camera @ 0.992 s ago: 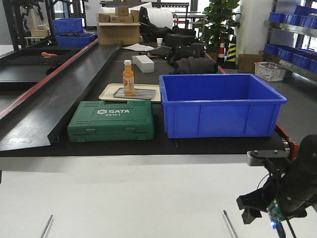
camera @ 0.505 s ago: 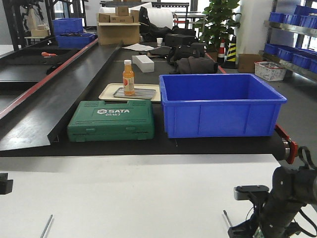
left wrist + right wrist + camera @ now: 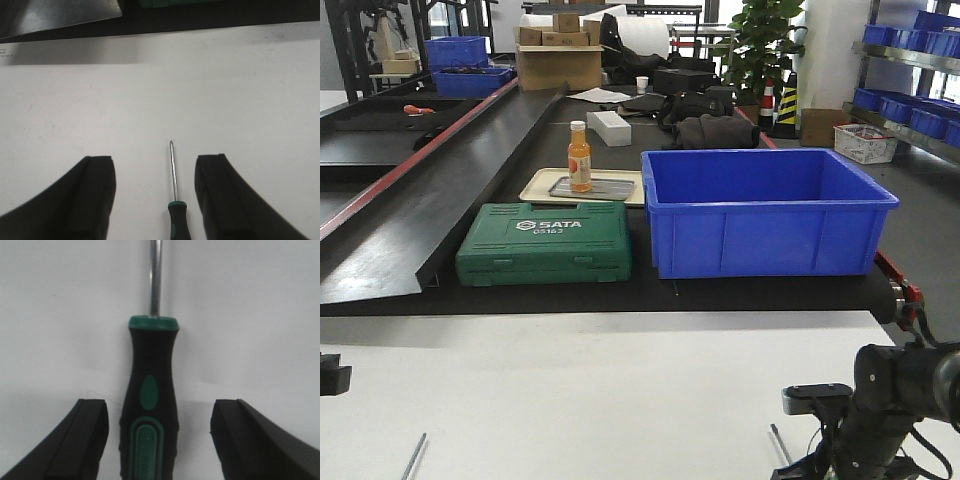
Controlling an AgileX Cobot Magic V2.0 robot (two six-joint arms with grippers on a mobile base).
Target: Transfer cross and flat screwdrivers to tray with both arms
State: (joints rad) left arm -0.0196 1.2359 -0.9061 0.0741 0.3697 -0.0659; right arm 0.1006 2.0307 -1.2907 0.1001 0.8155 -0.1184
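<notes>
Between the two dark fingers (image 3: 95,192) of the left end effector (image 3: 157,197), which are standing well apart, the left-hand screwdriver (image 3: 175,192) is lying flat on the white counter (image 3: 150,100). Its thin steel shaft is pointing away from the wrist and ending in a pointed tip, while its black and green handle is running off the lower edge of the view; neither finger is touching it. At the right end effector (image 3: 159,440) the fingers are likewise standing wide apart on either side of the right-hand screwdriver (image 3: 149,405). Its black handle with green inlays is lying between them without contact, and its shaft is leading straight up out of the picture, so its tip is hidden. From the front view, the right arm (image 3: 880,410) is bending low over the near right part of the counter, beside a silver shaft. Farther back, on the black bench, the grey tray (image 3: 615,187) is sitting inside a cream tray (image 3: 535,187) with an orange bottle (image 3: 580,158) standing upright on it. A green tool case (image 3: 545,245) is lying in front of those trays, and a deep blue bin (image 3: 765,230) is standing just to its right.
</notes>
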